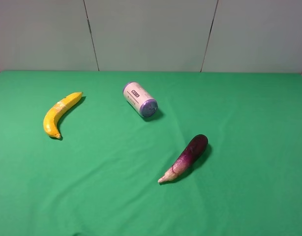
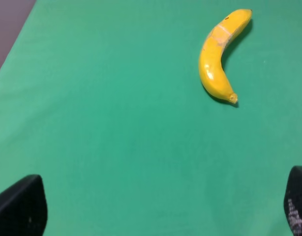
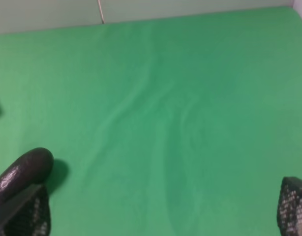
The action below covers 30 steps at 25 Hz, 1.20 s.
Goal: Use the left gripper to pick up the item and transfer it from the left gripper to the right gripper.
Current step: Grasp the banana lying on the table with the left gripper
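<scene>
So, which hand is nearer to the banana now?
Left. The banana lies ahead of the open left hand, apart from it. The right hand is by the eggplant, with no banana in its view.

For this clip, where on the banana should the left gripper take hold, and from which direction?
I'd grip the banana mid-length, near its pale patch, coming straight down with the left gripper closing across its narrow width. It lies flat on the green cloth, well apart from the can and eggplant, so both flanks are free.
</scene>
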Motion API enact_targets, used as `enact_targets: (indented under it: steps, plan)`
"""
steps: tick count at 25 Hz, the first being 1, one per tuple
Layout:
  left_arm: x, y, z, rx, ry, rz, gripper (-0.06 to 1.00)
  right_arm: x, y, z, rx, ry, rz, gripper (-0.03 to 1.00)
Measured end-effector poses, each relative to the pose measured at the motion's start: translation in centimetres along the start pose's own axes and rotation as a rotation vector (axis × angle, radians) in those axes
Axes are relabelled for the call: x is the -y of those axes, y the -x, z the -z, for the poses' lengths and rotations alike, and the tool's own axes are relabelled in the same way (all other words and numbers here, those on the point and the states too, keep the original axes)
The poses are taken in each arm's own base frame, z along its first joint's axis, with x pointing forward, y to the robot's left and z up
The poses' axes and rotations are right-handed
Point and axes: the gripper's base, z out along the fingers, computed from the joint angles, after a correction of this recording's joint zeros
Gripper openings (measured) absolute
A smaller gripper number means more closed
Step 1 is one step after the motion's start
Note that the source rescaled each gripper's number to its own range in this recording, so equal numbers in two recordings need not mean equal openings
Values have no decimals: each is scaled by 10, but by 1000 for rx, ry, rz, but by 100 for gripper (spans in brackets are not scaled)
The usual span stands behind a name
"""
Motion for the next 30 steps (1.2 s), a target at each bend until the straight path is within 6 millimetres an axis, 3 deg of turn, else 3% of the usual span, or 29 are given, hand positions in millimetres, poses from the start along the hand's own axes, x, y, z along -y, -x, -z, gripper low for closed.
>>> enact_targets:
  steps: [30]
  plan:
    - [0,0,0,0,0,0,94,0,0,0,0,2,-1,100]
